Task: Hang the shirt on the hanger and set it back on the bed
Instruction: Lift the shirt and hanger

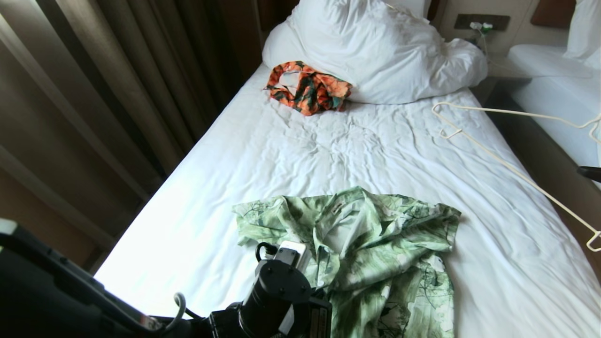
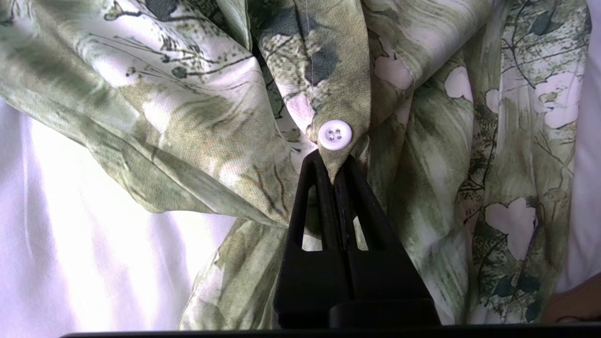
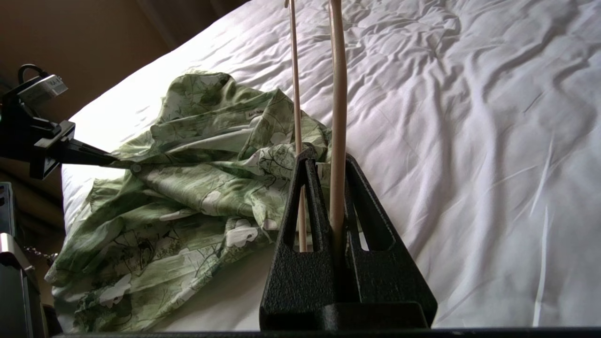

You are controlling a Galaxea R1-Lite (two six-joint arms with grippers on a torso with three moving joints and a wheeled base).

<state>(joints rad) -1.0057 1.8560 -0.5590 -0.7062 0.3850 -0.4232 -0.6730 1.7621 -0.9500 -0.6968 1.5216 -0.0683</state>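
Green-printed fabric of the shirt, crumpled on the near end of the bed, is pinched at its buttoned edge by the left gripper. Farther right, the right gripper clamps the cream hanger above the sheet. Neither of the 2 steps is done: threading and setting down remain.

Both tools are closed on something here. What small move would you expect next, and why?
Probably the left tool, pinching the shirt placket by a button, lifts that edge open, since the right tool already holds the hanger beside it.
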